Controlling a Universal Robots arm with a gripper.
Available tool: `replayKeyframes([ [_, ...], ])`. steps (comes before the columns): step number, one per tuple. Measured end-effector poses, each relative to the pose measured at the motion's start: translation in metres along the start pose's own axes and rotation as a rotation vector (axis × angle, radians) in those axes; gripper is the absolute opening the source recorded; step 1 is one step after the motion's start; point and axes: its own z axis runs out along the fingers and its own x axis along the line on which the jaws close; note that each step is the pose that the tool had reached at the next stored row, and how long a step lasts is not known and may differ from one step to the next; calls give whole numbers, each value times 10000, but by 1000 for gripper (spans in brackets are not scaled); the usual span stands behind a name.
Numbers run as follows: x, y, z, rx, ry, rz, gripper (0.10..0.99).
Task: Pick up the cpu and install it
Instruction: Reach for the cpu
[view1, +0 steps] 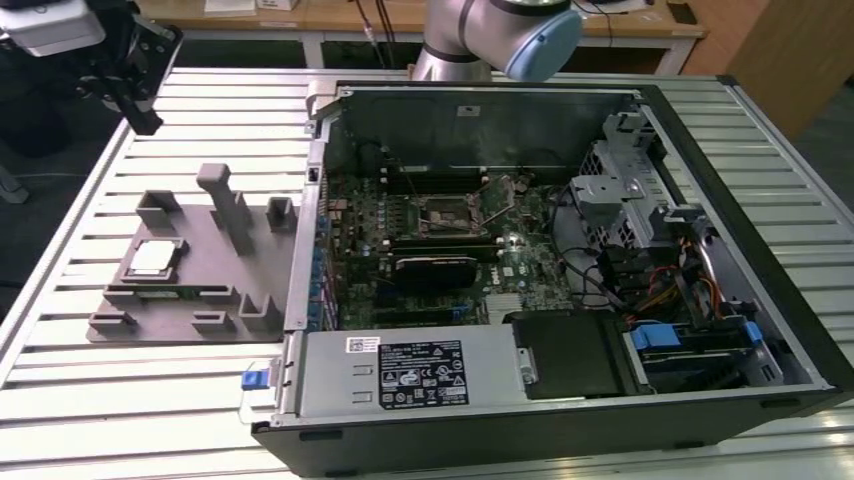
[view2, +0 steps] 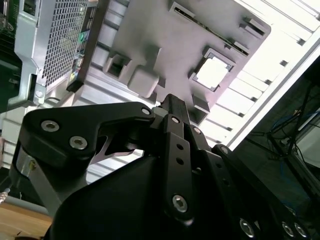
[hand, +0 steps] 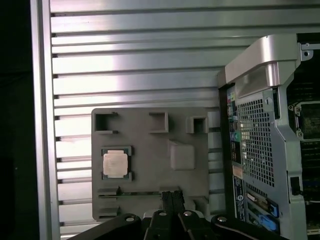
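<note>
Hovering above the table (view1: 200, 100), your hand (view1: 144, 122) sits high at the far corner on the exterior view's left. Its two black fingers are pressed together with nothing between them. In both wrist views the same closed tips (hand: 171, 195) (view2: 172, 101) look down on the grey fixture (hand: 150, 145) without touching it. You have no hold on the cpu (hand: 115, 163). It lies flat in a shallow square recess of that fixture, shiny silver top facing up, off to one side of the fingertips and clearly apart from them. In the exterior view you can find the cpu (view1: 151, 258) on the left part of the fixture (view1: 187, 235), with grey upright posts and small bracket blocks standing around it on the same plate. In the second wrist view the chip (view2: 214, 71) shows as a bright square framed by the grey fixture (view2: 165, 30). Just beside the fixture, on the exterior view's right, an open computer case (view1: 747, 200) lies on its side on the slatted metal table. Inside it, near the middle of the green motherboard, you see the square black socket (view1: 447, 212), well apart from the cpu. Behind the case the silver arm (view1: 487, 40) rises out of the picture.
</note>
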Motion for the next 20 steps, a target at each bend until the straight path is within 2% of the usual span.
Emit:
replayKeyframes([
  [8, 119, -10, 63, 0, 0, -1, 106],
  [20, 280, -24, 101, 0, 0, 0, 106],
])
